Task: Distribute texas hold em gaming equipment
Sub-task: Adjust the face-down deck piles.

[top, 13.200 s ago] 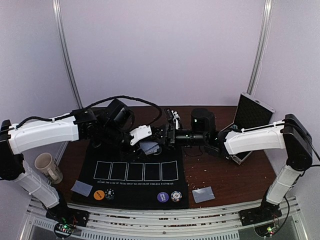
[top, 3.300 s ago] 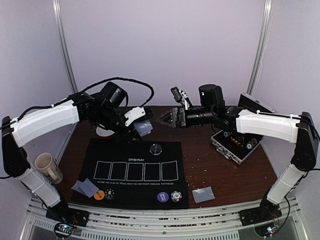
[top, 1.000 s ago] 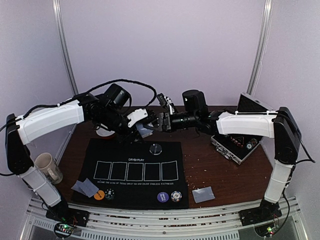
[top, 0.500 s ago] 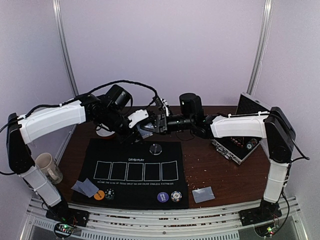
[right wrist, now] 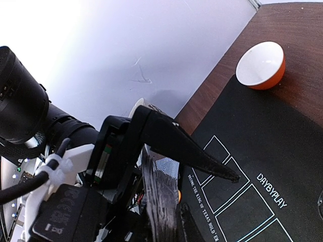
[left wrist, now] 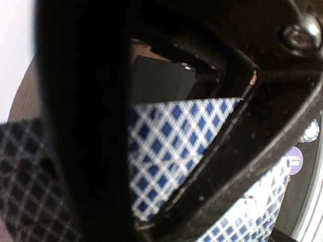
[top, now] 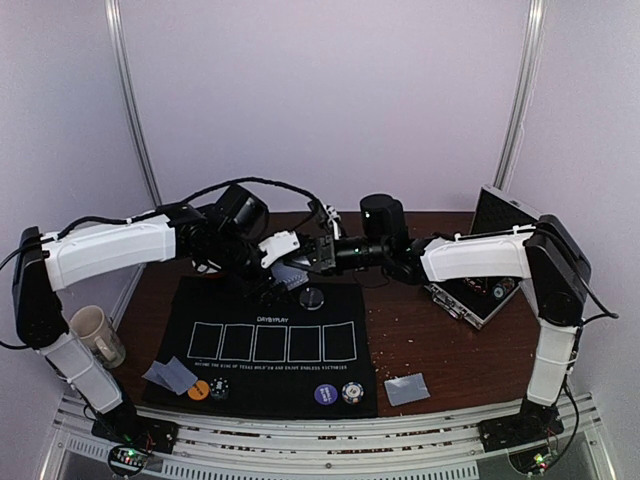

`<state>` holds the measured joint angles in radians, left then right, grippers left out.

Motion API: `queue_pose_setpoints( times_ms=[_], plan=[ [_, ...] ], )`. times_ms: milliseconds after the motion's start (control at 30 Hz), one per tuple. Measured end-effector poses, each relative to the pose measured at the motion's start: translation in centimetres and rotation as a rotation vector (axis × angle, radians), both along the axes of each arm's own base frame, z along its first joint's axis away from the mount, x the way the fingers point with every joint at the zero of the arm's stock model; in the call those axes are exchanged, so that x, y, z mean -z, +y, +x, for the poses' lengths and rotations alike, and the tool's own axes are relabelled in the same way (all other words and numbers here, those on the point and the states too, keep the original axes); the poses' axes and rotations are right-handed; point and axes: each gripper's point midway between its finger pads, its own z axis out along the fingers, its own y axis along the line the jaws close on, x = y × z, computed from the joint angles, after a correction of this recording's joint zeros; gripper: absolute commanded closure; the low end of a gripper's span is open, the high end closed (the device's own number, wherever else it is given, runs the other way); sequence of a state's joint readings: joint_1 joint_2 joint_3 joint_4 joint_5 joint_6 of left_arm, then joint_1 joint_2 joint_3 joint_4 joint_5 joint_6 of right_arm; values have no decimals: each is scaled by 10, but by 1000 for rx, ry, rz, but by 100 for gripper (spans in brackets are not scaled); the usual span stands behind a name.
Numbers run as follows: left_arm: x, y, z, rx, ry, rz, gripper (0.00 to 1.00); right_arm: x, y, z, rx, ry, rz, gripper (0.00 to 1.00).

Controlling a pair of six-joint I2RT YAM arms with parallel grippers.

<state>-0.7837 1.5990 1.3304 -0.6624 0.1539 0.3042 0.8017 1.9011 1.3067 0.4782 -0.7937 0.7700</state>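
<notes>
Handover in midair at the mat's [top: 270, 385] twelve o'clock edge: the right gripper [top: 318, 256] has its jaws narrow on the cards [top: 291, 273]. How wide the left gripper [top: 283, 262] holds its jaws I cannot tell. Next, the right arm needs to draw the cards clear.

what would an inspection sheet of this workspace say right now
surface: brown table with pale specks; black mat with five card outlines
job's things: card stack between the hands; loose cards near left and near right; orange chip, dark chip, purple chip, black-and-white chip on the mat's near edge; clear disc
clutter: mug, bowl, open case
hands: left hand and right hand at the stack; open or shut unclear
cables: black cable arcs over left arm
surroundings: pale walls, metal uprights
</notes>
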Motion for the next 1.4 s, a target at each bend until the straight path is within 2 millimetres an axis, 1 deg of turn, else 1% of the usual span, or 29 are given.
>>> queue_pose_setpoints(
  times_ms=[133,333,433,500,667,733,833,1000,1100,1167,1267,1400],
  plan=[
    [0,-1,3,10,-48,-15,6,3,-1,0,12,23,5,100],
    [-15,1,5,25,-113,-56,2,-2,-1,1,17,28,26,100],
    [-16,1,6,28,-123,-66,3,-4,-1,1,20,26,30,100],
    [-16,0,6,31,-124,-67,10,-5,-1,1,20,26,30,100],
    [-16,-1,4,42,-120,-74,34,-4,-2,5,40,23,29,100],
    [-16,-2,3,47,-117,-78,39,-3,-2,6,48,24,24,100],
    [-17,-2,2,54,-116,-84,41,-2,-3,7,52,24,18,96],
    [-17,-2,1,59,-110,-90,45,0,-3,6,48,16,13,83],
    [-16,-2,-1,63,-105,-90,47,1,-3,5,48,13,0,73],
    [-16,-2,0,63,-107,-90,49,2,-4,3,50,12,-13,68],
    [-16,-1,0,63,-110,-89,49,2,-7,0,59,5,-44,65],
    [-16,1,3,52,-116,-82,50,6,-12,-1,74,-12,-93,64]
  ],
)
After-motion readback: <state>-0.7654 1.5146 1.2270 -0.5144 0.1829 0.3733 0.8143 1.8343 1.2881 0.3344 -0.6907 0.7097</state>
